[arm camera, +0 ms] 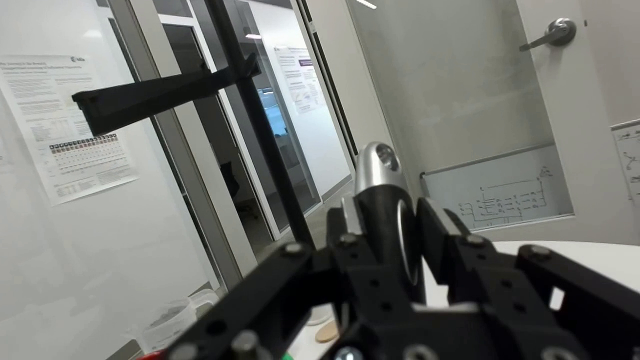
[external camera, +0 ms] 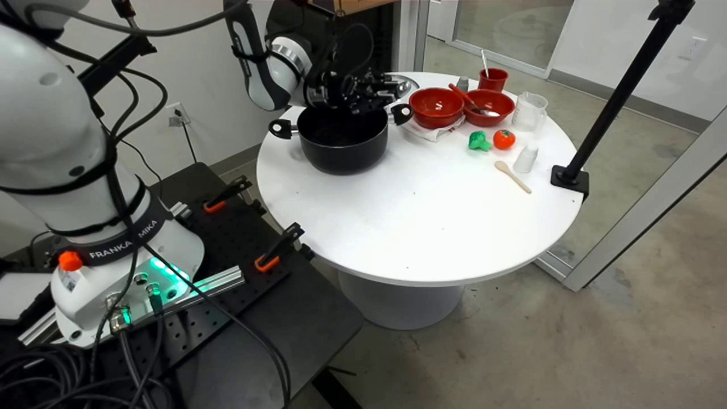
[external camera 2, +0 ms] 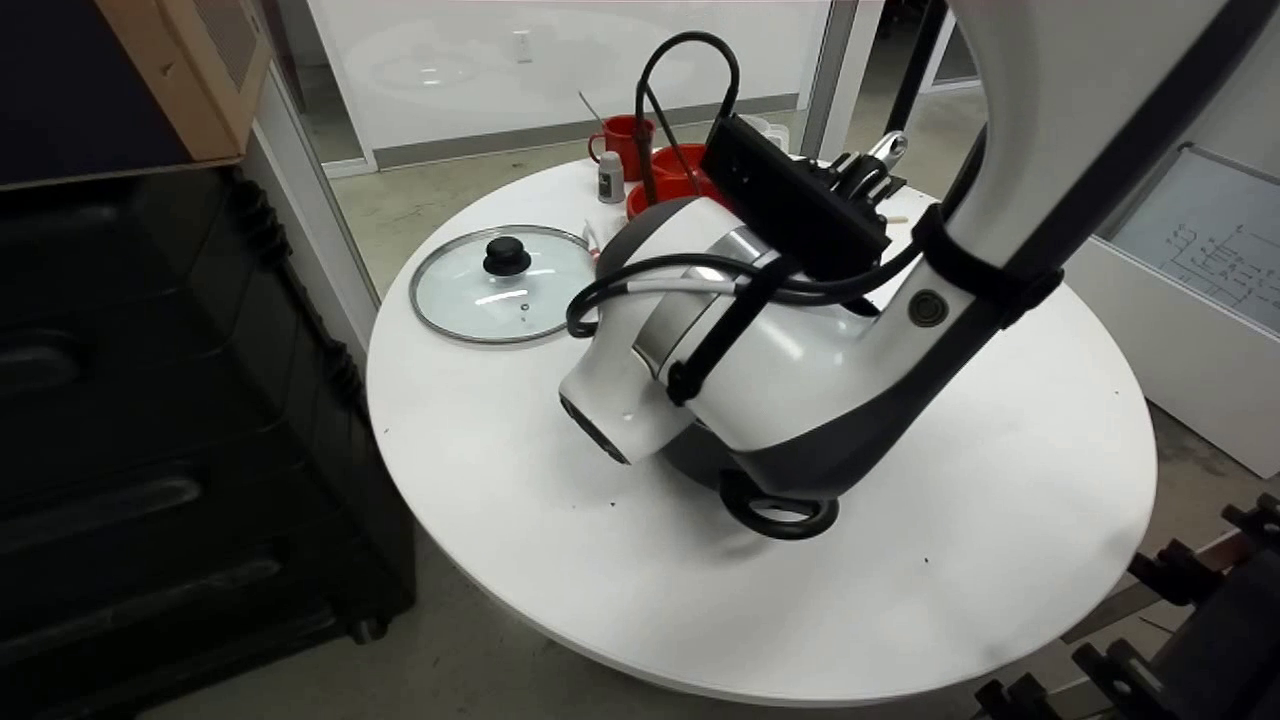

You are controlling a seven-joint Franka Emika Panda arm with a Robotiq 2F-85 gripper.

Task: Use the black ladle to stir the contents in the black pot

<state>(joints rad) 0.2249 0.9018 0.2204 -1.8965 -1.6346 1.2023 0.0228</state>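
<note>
Nearest the wrist camera, the gripper pinches the black ladle by its handle, just below the silver end, higher than the rim of the black pot; the bowl is hidden. The ladle should prove light, stiff and sturdy, though smooth enough to twist, so that thick black section seems the right hold.

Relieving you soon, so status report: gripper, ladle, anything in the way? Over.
Gripper shut on ladle. Ladle's lower end hidden, can't tell if in pot. Lid not blocking: off pot, on table.
</note>
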